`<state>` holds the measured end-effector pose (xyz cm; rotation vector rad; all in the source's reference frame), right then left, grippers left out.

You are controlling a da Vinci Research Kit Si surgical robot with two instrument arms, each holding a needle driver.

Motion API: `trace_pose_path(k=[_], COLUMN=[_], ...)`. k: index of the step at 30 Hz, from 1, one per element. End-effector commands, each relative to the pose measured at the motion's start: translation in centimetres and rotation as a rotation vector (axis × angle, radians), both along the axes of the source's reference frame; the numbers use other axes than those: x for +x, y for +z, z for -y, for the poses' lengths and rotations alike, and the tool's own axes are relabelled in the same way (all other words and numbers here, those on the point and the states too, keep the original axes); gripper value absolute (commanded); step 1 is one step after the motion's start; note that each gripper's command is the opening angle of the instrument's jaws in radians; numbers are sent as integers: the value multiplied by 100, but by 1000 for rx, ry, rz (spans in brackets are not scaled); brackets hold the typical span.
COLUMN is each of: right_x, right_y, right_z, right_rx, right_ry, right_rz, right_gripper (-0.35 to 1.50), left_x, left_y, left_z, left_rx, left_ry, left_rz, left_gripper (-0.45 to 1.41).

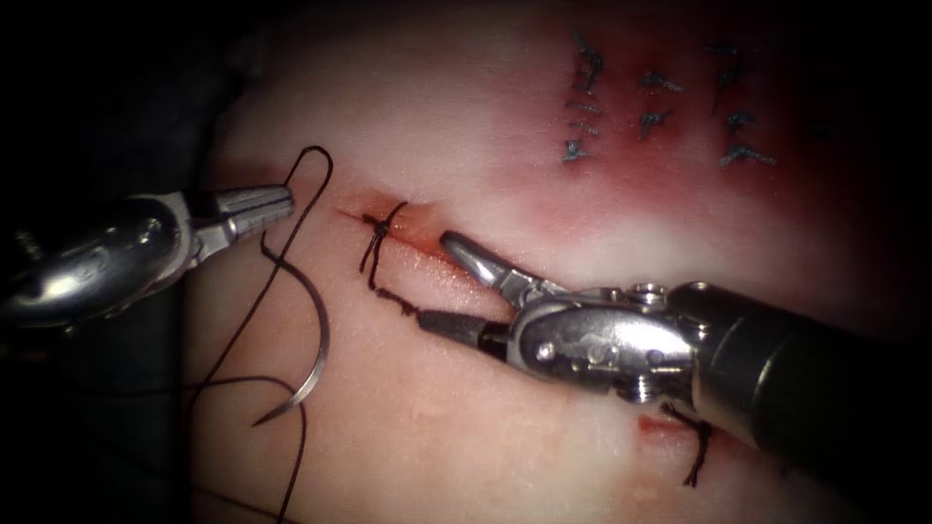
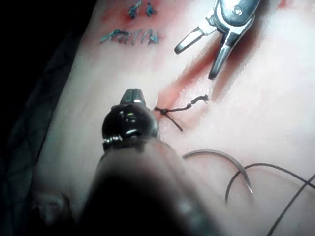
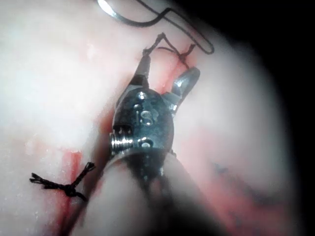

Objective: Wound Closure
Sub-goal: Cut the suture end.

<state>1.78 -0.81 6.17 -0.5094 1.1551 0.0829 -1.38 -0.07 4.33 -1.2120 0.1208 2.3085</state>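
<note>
Needle (image 1: 316, 349) lies loose on the tissue (image 1: 485, 456) lower left of the cut (image 1: 427, 247), right tool (image 1: 456, 286) jaws wide around the knot's tail, left tool (image 1: 262, 209) jaws closed, seemingly empty; thin, slippery steel, best gripped mid-curve.

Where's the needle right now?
In the endoscope view the needle lies free on the tissue, left of the cut, below the left hand; neither hand holds it, and it is not in the tissue.
</note>
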Motion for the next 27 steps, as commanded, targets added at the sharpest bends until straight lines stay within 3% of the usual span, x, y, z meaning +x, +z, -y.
trace_pose_path(k=[1, 7, 14, 22, 27], right_x=[-14, -41, -47, -36, -24], right_y=[0, -14, -19, -14, -12], right_z=[1, -3, 4, 4, 6], right_rx=[1, 15, 11, 17, 25], right_ry=[7, 37, 40, 43, 31], right_rz=[11, 40, 42, 38, 40], right_gripper=[148, 148, 148, 148, 148], left_x=[-8, -30, -39, -45, -40], left_y=[7, 25, 37, 41, 41], left_z=[-12, -40, -7, 46, 64], left_rx=[-5, -15, -32, -66, -100], left_ry=[-5, -25, 7, 98, 137], left_rz=[-4, -7, -32, -157, -207], left_gripper=[-35, -35, -35, 66, 73])
